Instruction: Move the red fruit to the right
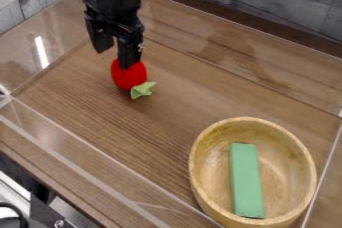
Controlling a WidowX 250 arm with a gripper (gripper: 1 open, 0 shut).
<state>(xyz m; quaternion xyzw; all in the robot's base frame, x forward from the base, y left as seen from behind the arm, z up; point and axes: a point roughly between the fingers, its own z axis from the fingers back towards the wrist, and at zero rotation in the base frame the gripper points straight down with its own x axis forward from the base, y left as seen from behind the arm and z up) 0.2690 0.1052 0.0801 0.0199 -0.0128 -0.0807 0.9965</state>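
**Gripper poised directly over the red fruit, jaws spread**

We start with the bench (201, 82), a wood-grain surface walled by clear panels, which carries everything here. Its largest occupant is the wooden bowl (214, 137), sitting at the lower right of the view, well apart from the action. Inside it lies a flat green block (246, 178), lengthwise along the bowl's floor; nothing else is in the bowl.

Up and to the left, the gripper (112, 50) points downward with its jaws apart and nothing between them. The relation we care most about is this: the red fruit (127, 73) lies just below the fingertips and a touch toward the lower right of them in the picture, so a short descent looks like all that separates the jaws from straddling it. We cannot tell whether a fingertip already touches the fruit's top; it rests on the bench, not held.

The fruit's long axis appears to run from its rounded red body toward its leafy green cap (143, 90), which points to the lower right. We judge that closing across the red body, clear of the cap, would give the surer hold before carrying it right.
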